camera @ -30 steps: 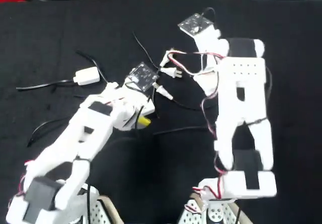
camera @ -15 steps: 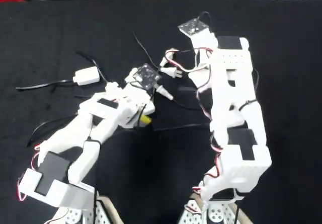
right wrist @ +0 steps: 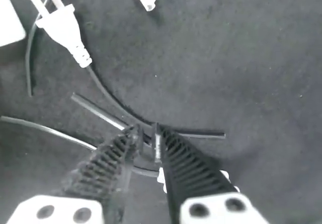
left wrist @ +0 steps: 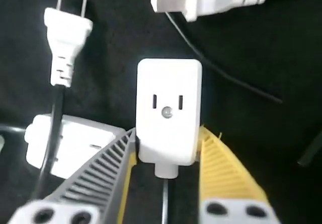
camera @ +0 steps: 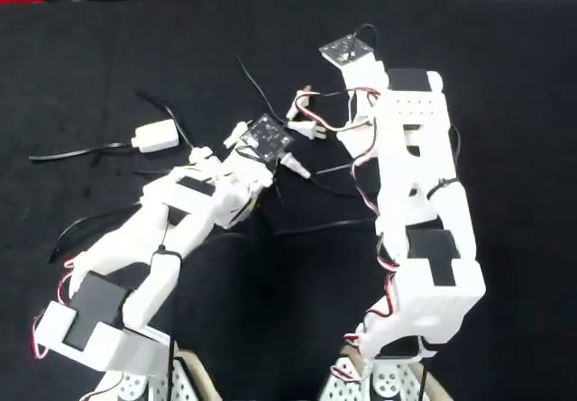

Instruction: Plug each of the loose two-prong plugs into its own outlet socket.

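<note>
The black table (camera: 505, 104) holds both arms. The right arm (camera: 424, 203) stands folded along the right side. A second ago its white links lay broader and a little farther right, and it has kept its present pose for the last half second. The left arm (camera: 171, 221) reaches in from the lower left toward the middle. Its wrist has edged slightly toward the plugs, and the yellow finger that showed beneath the wrist half a second ago is now covered.

The left gripper (left wrist: 167, 132) clasps an outlet socket (left wrist: 169, 100), with the grey finger against one side of the socket's lower end and the yellow finger against the other. The socket's slotted face is turned to the camera. A second socket (left wrist: 75, 143) lies just beside the grey finger with a black cable across it. A white block (camera: 155, 136) with its own cord sits well apart to the left, where it lay before.

The right gripper (right wrist: 147, 132) is drawn nearly closed low over the table. It seems to pinch a thin black cord (right wrist: 108, 108), though the narrow gap makes the contact hard to judge.

The first plug (left wrist: 65, 30) lies loose near the held socket, its prongs pointing away from the gripper. The second plug (left wrist: 206, 0) lies loose beyond the socket. In the high view neither plug has shifted.
</note>
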You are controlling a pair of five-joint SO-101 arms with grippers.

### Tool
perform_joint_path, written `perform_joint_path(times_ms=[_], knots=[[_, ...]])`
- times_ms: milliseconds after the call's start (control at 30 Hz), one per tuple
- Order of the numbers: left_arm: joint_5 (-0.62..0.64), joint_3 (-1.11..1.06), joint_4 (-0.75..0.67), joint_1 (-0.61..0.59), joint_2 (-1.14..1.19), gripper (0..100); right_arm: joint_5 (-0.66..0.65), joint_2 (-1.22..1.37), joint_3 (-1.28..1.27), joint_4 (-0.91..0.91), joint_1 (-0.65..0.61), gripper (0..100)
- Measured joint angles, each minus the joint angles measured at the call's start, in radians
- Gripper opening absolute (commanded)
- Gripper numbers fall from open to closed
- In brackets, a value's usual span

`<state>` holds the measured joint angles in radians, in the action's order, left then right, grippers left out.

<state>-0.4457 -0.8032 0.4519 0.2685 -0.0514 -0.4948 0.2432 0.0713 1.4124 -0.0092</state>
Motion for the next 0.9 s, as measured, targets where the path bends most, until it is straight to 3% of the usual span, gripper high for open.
perform_joint_path(times_ms=[133, 267, 400, 533, 700, 900], knots=[[-0.083, 0.038, 0.149, 0.029, -0.026, 4, 0.002, 0.0, 0.0, 0.0, 0.0, 3.2], [-0.235, 0.041, 0.39, 0.092, -0.132, 4, 0.009, 0.031, -0.006, -0.003, -0.003, 3.2], [-0.273, 0.031, 0.62, 0.11, -0.292, 4, 0.009, 0.072, -0.006, -0.005, -0.025, 3.2], [-0.331, -0.069, 0.752, 0.109, -0.466, 4, 0.009, 0.095, -0.006, -0.009, -0.025, 3.2], [-0.422, -0.279, 0.778, 0.109, -0.661, 4, 0.009, 0.097, -0.006, -0.008, -0.025, 3.2], [-0.377, -0.551, 0.608, 0.083, -0.875, 4, 0.009, 0.097, -0.006, -0.008, -0.026, 3.2]])
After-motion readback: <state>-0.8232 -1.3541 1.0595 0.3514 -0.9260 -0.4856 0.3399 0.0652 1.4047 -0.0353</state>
